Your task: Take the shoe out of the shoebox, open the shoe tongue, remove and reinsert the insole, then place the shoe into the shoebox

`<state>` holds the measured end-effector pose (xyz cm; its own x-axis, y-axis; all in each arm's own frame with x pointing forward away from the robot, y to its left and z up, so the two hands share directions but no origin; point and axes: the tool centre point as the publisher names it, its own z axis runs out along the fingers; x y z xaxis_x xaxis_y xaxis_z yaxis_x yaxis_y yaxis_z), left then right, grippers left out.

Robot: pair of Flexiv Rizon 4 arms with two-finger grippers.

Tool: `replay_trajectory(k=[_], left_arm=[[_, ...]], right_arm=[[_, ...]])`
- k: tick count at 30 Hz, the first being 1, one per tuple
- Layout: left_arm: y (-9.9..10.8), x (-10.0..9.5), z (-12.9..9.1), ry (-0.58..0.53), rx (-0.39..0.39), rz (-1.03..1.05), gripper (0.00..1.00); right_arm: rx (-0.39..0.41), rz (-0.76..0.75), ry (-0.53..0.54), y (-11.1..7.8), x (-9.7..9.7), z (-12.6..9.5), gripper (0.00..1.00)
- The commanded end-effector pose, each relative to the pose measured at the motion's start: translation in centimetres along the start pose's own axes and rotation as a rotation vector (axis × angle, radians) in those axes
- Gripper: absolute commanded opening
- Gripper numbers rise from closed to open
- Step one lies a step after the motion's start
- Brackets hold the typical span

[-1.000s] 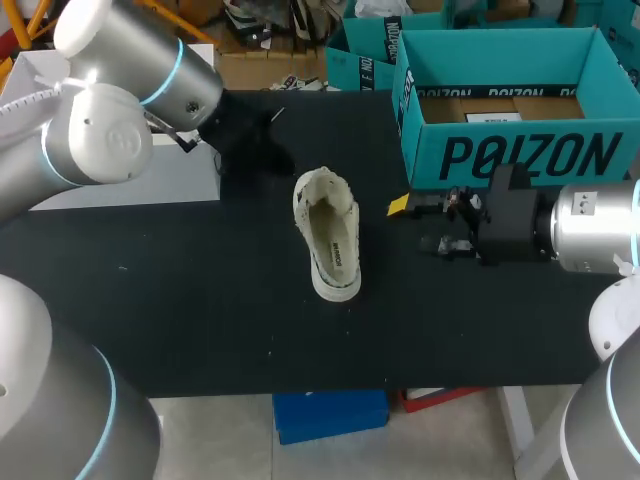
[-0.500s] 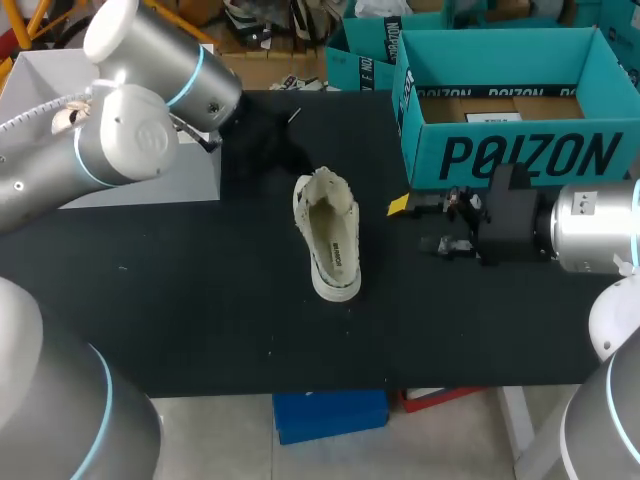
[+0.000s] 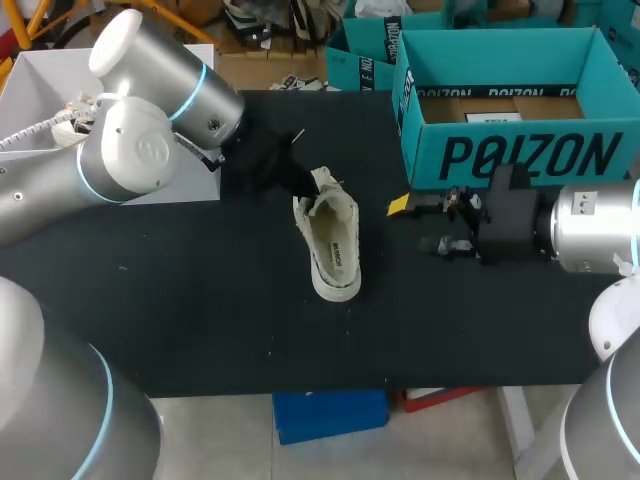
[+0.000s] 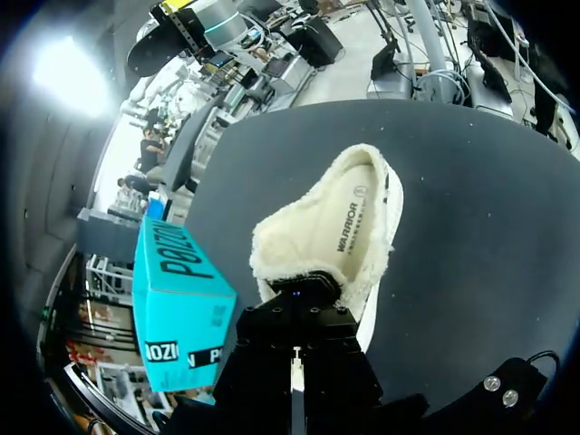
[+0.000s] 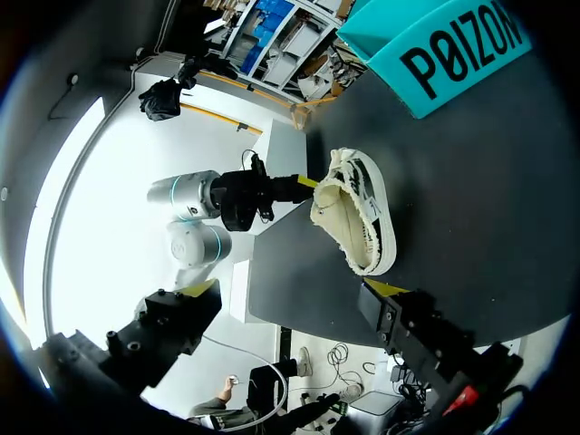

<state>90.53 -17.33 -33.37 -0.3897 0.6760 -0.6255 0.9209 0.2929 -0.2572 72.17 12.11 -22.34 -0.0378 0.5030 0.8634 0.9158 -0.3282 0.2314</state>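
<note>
There is one shoe (image 3: 330, 240), its end right at the left gripper (image 3: 305, 183), on the one table (image 3: 200, 300). One open shoebox (image 3: 520, 155) stands just past the right gripper (image 3: 418, 226). One pale box (image 3: 150, 192) sits behind the left gripper. There are two arms, the left arm (image 3: 130, 150) and the right arm (image 3: 590, 230), and so two grippers.

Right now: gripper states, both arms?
Left gripper: at the shoe, shut.
Right gripper: open, holding nothing.
</note>
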Motion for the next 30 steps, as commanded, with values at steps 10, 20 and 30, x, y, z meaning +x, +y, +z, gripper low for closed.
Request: replay_trajectory(k=[10, 20, 30], left_arm=[[-1.7, 2.0, -0.1, 0.016, 0.020, 0.005, 0.00], [-1.6, 1.7, -1.5, 0.026, 0.017, 0.024, 0.00], [1.2, -0.3, -2.6, -0.028, -0.046, 0.034, 0.00]], right_arm=[[-0.001, 0.001, -0.002, 0.0, 0.1, 0.1, 1.00], [-0.001, 0.001, -0.002, 0.0, 0.1, 0.1, 1.00], [-0.001, 0.001, -0.002, 0.0, 0.1, 0.1, 1.00]])
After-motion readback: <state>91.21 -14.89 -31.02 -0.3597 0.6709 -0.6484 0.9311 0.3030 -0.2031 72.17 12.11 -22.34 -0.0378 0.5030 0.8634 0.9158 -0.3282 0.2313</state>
